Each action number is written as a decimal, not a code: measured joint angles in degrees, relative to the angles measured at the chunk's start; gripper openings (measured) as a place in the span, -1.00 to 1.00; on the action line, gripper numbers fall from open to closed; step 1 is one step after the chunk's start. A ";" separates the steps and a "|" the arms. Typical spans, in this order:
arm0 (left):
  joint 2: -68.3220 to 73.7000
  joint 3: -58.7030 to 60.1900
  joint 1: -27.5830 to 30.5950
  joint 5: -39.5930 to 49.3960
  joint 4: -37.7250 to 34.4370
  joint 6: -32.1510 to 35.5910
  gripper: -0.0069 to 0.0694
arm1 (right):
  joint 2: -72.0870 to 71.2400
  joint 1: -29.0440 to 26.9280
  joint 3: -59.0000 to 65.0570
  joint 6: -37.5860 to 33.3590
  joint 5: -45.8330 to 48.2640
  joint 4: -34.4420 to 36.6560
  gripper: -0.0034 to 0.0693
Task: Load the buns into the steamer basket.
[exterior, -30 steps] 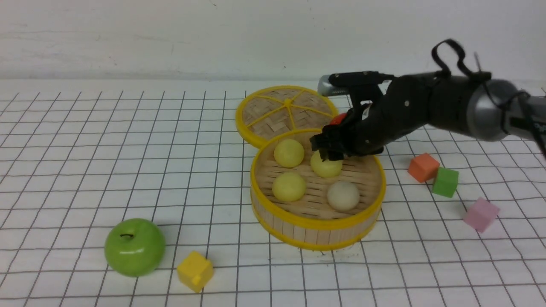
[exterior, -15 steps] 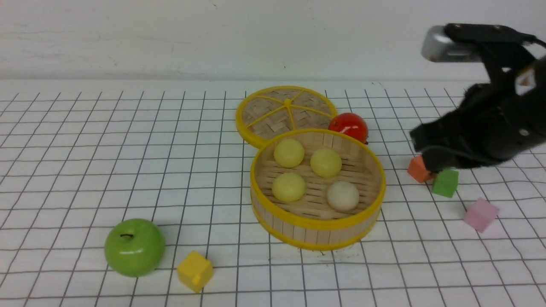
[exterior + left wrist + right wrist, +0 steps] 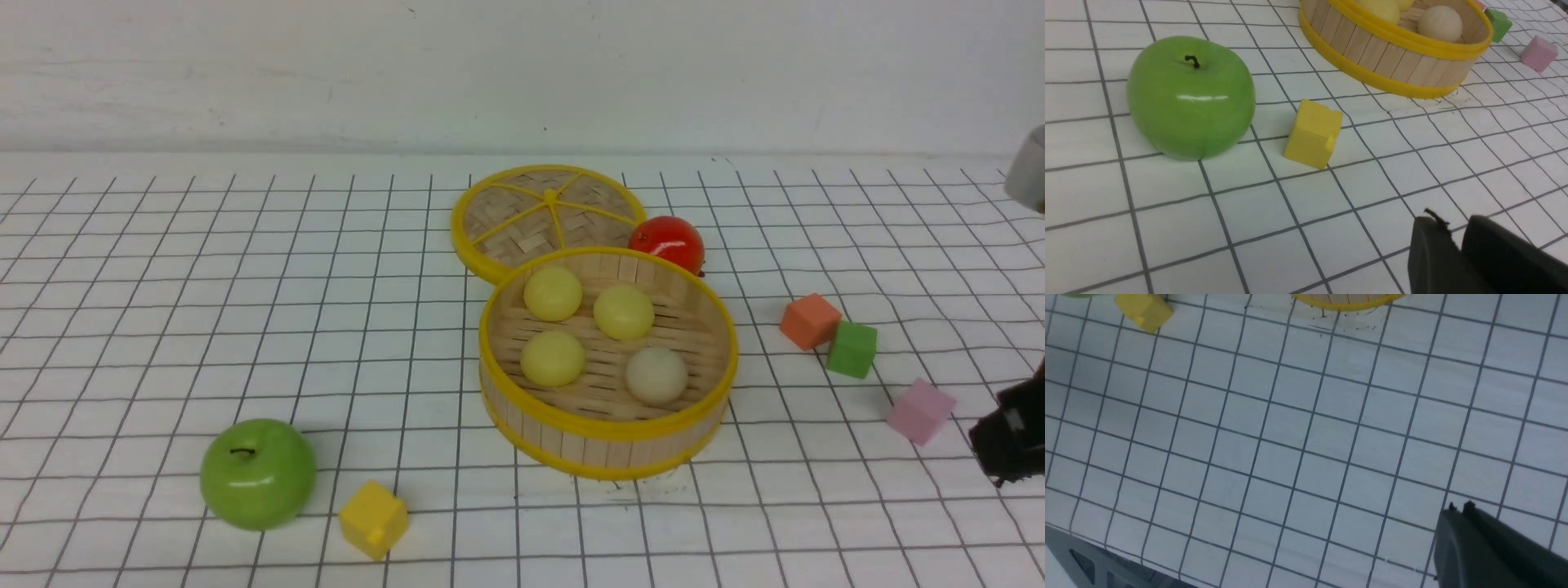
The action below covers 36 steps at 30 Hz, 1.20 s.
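Four small smooth dome-shaped buns (image 3: 624, 311) are here, three pale yellow and one beige-white, with one round bamboo steamer basket (image 3: 608, 437) and one flat woven lid (image 3: 539, 212). There are four foam cubes, yellow (image 3: 374, 518), orange (image 3: 809, 321), green (image 3: 851, 349) and pink (image 3: 920, 411). One glossy green apple (image 3: 258, 474) and one glossy red tomato (image 3: 667, 242) complete the count.

- table (image 3: 245, 327): white, ruled with a dark grid.
- steamer basket (image 3: 608, 441): pale wooden strips, yellow rims.
- buns (image 3: 624, 311): three pale yellow, one beige-white.
- lid (image 3: 522, 237): tan weave, yellow rim and spokes.
- tomato (image 3: 667, 241): glossy red.
- apple (image 3: 258, 473): glossy green, dark stem.
- yellow cube (image 3: 373, 518): plain yellow.
- orange cube (image 3: 809, 321): orange-red.
- green cube (image 3: 851, 349): green.
- pink cube (image 3: 920, 411): pale pink, the one nearest the right hand (image 3: 1012, 445), which is black.
- left hand (image 3: 1457, 245): black.
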 joint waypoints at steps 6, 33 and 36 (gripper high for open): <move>0.00 0.00 0.00 0.00 0.00 0.00 -0.53 | -14.16 -6.21 12.12 -5.60 -10.94 -2.78 -0.95; -0.01 0.00 0.00 0.11 0.00 0.00 -0.46 | -59.87 -17.73 66.91 -4.50 -49.49 -7.76 -0.92; -0.01 0.00 0.00 0.11 0.00 0.00 -0.45 | -59.87 -17.73 66.91 -4.50 -49.49 -7.76 -0.92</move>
